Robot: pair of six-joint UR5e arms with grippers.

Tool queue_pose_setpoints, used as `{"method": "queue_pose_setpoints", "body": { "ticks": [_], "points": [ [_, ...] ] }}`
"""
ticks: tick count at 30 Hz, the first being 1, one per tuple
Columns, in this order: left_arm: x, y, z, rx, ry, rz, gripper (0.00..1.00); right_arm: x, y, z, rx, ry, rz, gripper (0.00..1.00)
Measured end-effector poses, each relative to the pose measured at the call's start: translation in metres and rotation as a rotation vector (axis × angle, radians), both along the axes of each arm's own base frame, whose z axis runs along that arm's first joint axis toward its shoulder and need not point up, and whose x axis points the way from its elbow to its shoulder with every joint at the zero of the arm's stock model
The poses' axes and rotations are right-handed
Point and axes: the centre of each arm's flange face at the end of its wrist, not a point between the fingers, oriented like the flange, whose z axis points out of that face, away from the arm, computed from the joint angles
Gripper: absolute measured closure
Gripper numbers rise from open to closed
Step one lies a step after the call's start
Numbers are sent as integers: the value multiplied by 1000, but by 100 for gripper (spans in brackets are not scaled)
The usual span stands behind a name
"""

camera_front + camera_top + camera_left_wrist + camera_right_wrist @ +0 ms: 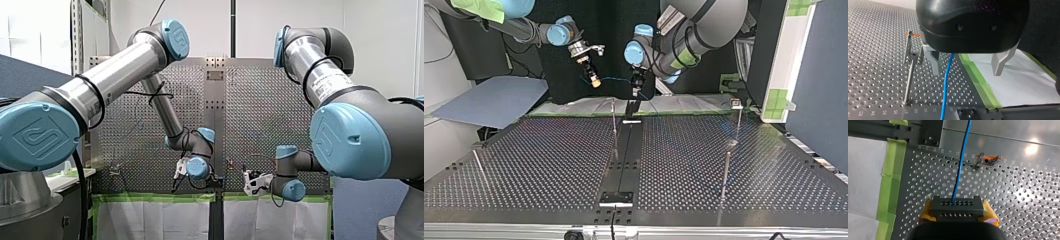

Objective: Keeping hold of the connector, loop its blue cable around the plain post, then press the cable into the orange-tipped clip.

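Seen from behind the arms, the robot's left arm reaches in first, its left gripper hanging low at the near edge of the perforated table. In its wrist view the metal fingers stand wide apart and grip nothing. The blue cable runs down through the gap between them, nearer one finger than the other, and out over the table. Just beside that gripper stands a thin post carrying the orange-tipped clip; the cable passes near it but apart from it, and the clip holds nothing.

Further right, the right gripper hovers close to the same table edge. Its wrist view shows yellow pads clamped on either side of the dark connector, so that hold is in place. The cable leaves the connector's face and runs straight ahead, passing beside the orange-tipped clip without entering it.

From across the table, the cable hangs as a faint line in the air between the two grippers, and it wraps no post. Several thin posts stand on the plate, one out in the open; I can't say for sure which is the plain one.

As I judge it, only the grasp of the connector is done. The loop around the plain post and the press into the clip are both left.
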Motion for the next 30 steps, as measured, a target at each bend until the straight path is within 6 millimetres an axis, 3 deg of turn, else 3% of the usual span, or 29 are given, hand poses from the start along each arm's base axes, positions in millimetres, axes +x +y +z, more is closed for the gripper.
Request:
{"method": "queue_pose_setpoints", "body": {
  "ticks": [30],
  "points": [
    [6,-2,1,-31,-12,-37,0,2,1,0,10,-13,21,100]
  ]
}}
